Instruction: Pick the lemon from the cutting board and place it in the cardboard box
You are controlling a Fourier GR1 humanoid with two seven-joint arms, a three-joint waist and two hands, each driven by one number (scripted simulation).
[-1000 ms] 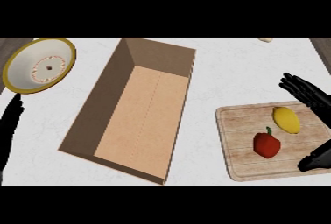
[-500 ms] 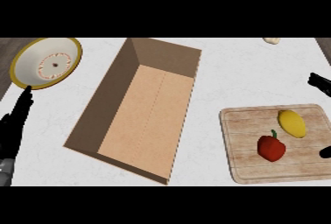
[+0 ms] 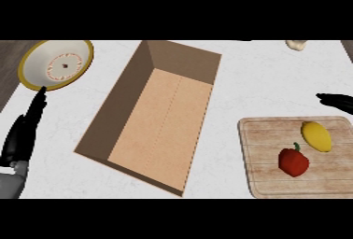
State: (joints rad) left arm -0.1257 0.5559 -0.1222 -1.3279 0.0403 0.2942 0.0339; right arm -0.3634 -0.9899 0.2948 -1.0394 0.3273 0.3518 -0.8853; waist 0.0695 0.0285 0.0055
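Observation:
A yellow lemon (image 3: 316, 136) lies on the wooden cutting board (image 3: 269, 182) at the lower right, beside a red bell pepper (image 3: 293, 161). An open cardboard box (image 3: 157, 116) with nothing inside sits at the centre of the counter. My left hand (image 3: 23, 133) rests at the left edge, fingers straight and pointing up toward a bowl. Only the fingertips of my right hand (image 3: 336, 101) show at the right edge, above and to the right of the lemon and apart from it. Neither hand holds anything.
A white bowl with a yellow rim (image 3: 58, 64) stands at the upper left, just above my left hand's fingertips. A small pale object (image 3: 296, 45) lies at the counter's far edge, upper right.
The view has shifted, so the box, board and bowl sit further right. My right hand has drawn back to the right edge, leaving only fingertips in view. My left forearm now shows more.

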